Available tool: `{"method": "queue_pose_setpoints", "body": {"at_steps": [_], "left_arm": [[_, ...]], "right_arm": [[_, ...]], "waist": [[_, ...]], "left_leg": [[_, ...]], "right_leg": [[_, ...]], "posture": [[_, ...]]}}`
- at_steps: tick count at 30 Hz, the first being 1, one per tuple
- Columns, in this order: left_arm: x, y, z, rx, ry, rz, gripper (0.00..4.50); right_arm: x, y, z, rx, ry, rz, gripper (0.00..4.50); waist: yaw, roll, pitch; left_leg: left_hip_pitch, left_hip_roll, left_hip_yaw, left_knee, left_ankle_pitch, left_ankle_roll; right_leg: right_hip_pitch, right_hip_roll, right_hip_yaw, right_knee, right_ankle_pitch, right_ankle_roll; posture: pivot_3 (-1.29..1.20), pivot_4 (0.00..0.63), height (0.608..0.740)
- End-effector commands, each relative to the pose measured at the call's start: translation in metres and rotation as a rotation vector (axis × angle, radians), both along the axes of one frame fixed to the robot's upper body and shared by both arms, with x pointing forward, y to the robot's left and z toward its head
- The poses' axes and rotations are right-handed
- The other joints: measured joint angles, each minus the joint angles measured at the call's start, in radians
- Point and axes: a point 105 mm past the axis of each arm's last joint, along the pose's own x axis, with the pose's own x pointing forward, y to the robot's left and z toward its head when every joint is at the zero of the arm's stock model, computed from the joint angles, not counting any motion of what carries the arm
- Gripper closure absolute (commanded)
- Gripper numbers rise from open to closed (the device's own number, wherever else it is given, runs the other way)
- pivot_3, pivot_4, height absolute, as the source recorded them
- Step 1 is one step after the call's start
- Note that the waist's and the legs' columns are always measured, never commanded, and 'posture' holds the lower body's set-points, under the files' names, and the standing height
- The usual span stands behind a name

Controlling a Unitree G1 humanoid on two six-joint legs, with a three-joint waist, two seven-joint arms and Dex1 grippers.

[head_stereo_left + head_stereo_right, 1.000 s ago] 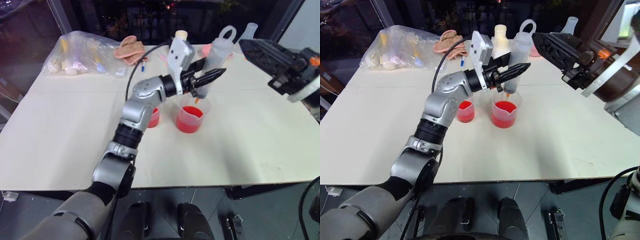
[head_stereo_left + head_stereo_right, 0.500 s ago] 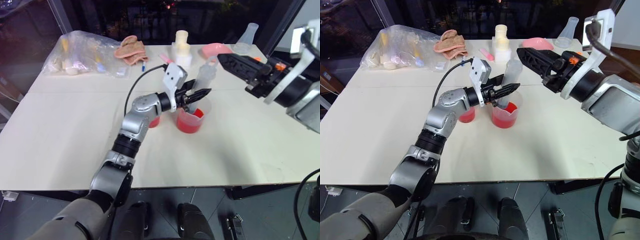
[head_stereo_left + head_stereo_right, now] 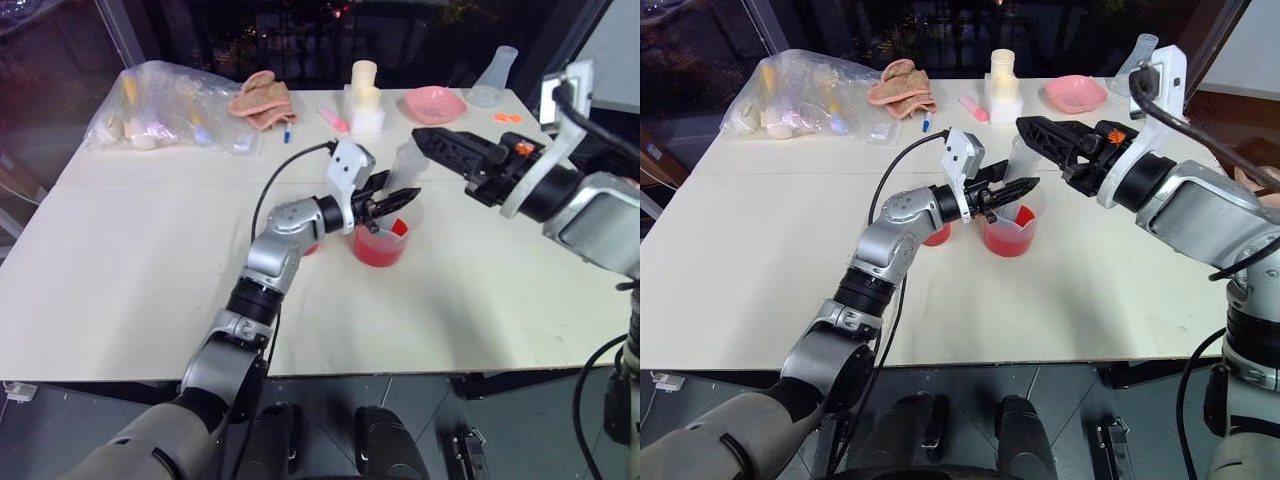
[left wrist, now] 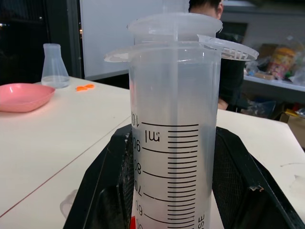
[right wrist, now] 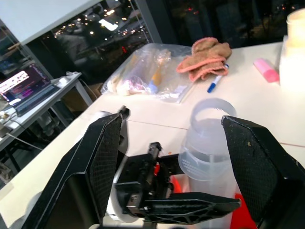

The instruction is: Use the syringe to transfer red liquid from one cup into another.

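Left gripper [image 3: 1012,186] was clamped on the syringe [image 3: 1020,160] barrel, holding it upright with the tip down in the big cup [image 3: 1008,230] of red liquid [image 3: 1006,241], table centre. Small cup [image 3: 933,234] sat just at the big cup's 9 o'clock. Right gripper [image 5: 178,164], jaws apart, straddled the plunger top. Best move: close squarely on the plunger and pull straight up while left stayed steady. Barrel read "ml", 100, 90, 80, 70, 60.

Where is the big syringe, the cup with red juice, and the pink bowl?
syringe [image 4: 174,124], left wrist view, on its marked barrel.
larger cup [image 3: 1006,238], right eye view, on its red-filled wall.
pink bowl [image 3: 1074,93], right eye view, on its rim.
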Motion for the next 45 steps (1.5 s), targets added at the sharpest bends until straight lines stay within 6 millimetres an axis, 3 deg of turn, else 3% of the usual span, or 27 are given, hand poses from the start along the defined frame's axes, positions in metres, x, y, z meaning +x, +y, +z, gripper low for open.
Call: {"method": "queue_pose_setpoints", "body": {"at_steps": [1, 9, 23, 26, 31, 39, 45], "left_arm": [[-0.007, -0.002, 0.014, -0.018, -0.058, -0.009, 2.89], [-0.009, -0.003, 0.012, -0.014, -0.06, -0.011, 2.89], [-0.016, -0.004, 0.013, -0.02, -0.066, -0.027, 2.89], [-0.017, -0.005, 0.013, -0.021, -0.064, -0.028, 2.89], [-0.019, -0.005, 0.013, -0.026, -0.058, -0.029, 2.89], [-0.021, -0.002, 0.014, -0.031, -0.052, -0.034, 2.89], [-0.022, 0.0, 0.005, -0.013, -0.033, -0.034, 2.89]], "right_arm": [[-0.005, 0.008, 0.011, 0.003, -0.06, 0.031, 1.05], [-0.005, 0.019, 0.009, -0.012, -0.076, 0.062, 1.05], [0.021, 0.02, -0.007, -0.079, -0.084, 0.024, 1.05], [0.028, 0.023, -0.008, -0.082, -0.085, 0.023, 1.9], [0.031, 0.032, -0.01, -0.077, -0.081, 0.049, 4.48], [0.02, 0.038, -0.006, -0.067, -0.107, 0.108, 4.48], [0.016, 0.029, 0.018, 0.008, -0.16, 0.097, 4.48]], "waist": [[0.0, 0.0, 0.0], [0.0, 0.0, 0.0], [-0.002, 0.0, 0.0], [-0.002, 0.0, 0.0], [-0.002, 0.0, 0.0], [-0.001, 0.0, 0.0], [-0.003, 0.001, 0.0]], "left_leg": [[0.0, 0.0, 0.0, 0.0, 0.0, 0.0], [0.0, 0.0, 0.0, 0.0, 0.0, 0.0], [0.0, 0.0, 0.0, 0.0, 0.0, 0.0], [0.0, 0.0, 0.0, 0.0, 0.0, 0.0], [0.0, 0.0, 0.0, -0.001, 0.0, 0.0], [0.0, 0.0, 0.0, -0.002, 0.0, 0.0], [0.0, 0.0, 0.0, -0.002, -0.001, 0.0]], "right_leg": [[0.0, 0.0, 0.0, 0.0, 0.0, 0.0], [0.0, 0.0, 0.0, 0.0, 0.0, 0.0], [0.0, 0.0, 0.0, -0.001, 0.0, 0.0], [0.0, 0.0, 0.0, -0.001, 0.0, 0.0], [0.0, 0.0, 0.0, -0.002, 0.0, 0.0], [0.0, 0.0, 0.0, -0.002, 0.0, 0.0], [0.0, 0.0, 0.0, -0.002, 0.0, 0.0]], "posture": [[0.0, 0.15, 0.74], [0.0, 0.15, 0.74], [0.0, 0.15, 0.74], [0.0, 0.15, 0.74], [0.0, 0.15, 0.74], [0.0, 0.15, 0.74], [0.0, 0.15, 0.74]]}}
